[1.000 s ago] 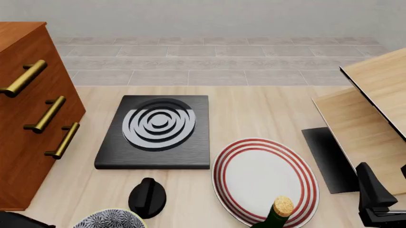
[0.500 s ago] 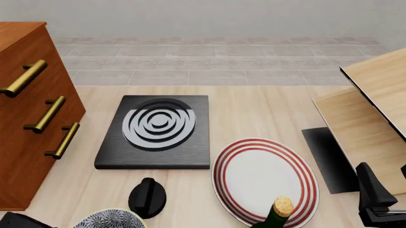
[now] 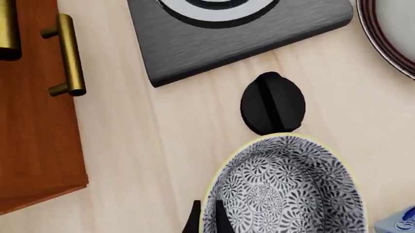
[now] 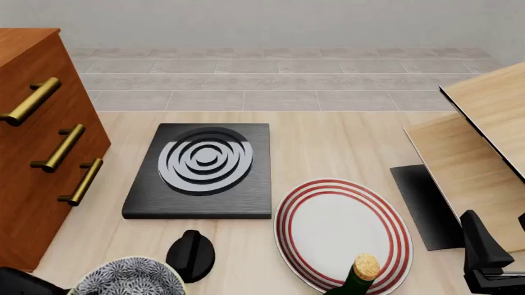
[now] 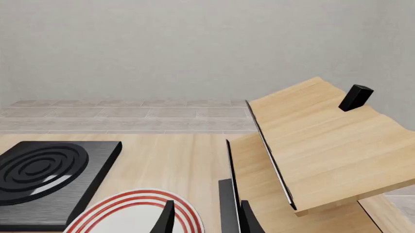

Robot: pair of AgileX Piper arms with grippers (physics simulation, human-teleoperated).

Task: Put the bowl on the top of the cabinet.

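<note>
- Clearly early: the bowl [image 4: 129, 278] is low at the near-left edge of the front view, just beside the black knob [image 4: 190, 254], well apart from the top of the cabinet [image 4: 37, 153].
- Cabinet top shows only as a sliver at the far left of the front view, nothing on it there; placing not yet done.
- Left: lift the bowl, carry it left and up over the cabinet, set it down, let go.
- Can't tell from these views if the bowl rests on the counter [image 4: 328, 147] or is already raised a bit.
- Left claw [image 3: 202, 221]: two dark fingertips at the bowl's rim in the wrist view, one outside the wall, one inside; reads as clamped on the rim, narrow gap.
- Right claw [image 5: 204, 216]: fingers apart, holding nothing, pointing toward the striped plate [image 5: 133, 213] and pale wood boards [image 5: 318, 141]; parked at the near-right.
- Green bottle [image 4: 357, 278] with cork stands at the near edge by the plate, not in the bowl's likely path.
</note>
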